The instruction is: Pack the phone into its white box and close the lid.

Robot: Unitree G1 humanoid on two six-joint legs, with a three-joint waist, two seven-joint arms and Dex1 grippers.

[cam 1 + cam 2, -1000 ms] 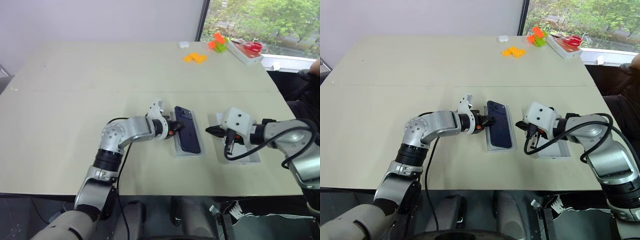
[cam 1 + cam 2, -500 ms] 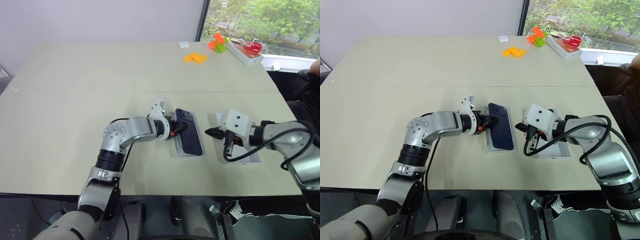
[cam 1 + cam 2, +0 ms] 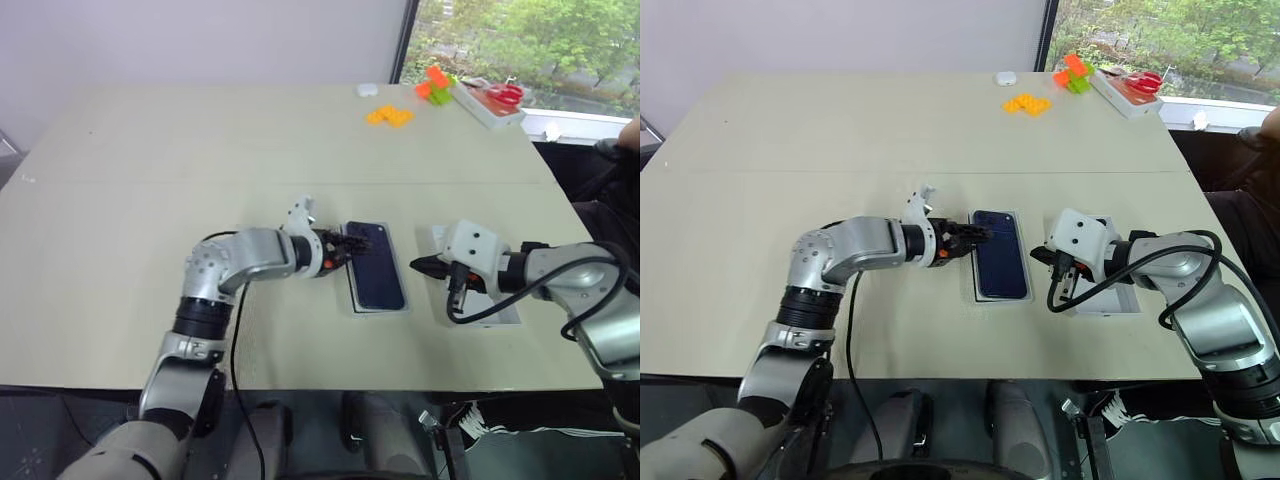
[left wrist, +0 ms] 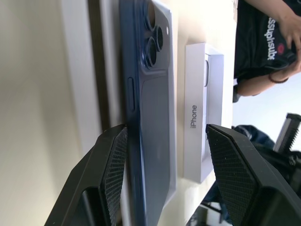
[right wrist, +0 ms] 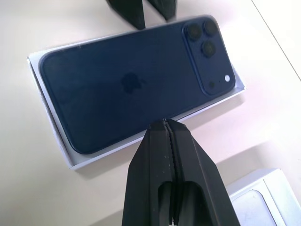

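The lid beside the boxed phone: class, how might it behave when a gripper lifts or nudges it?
The lid looks like a thin-walled hollow shell, so probably light and easily pushed across the smooth table. Its flat, shallow shape suggests it would slide, not roll or tip. Its thin walls may flex if pinched.

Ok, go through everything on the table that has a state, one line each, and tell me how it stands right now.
Phone: lying camera side up in the box, not held.
Box: open, no lid on it.
Lid: off, lying on the table beside the box, at the right arm.
Left claw: open, at the phone's edge, gripping nothing.
Right claw: shut, empty, beside the box.
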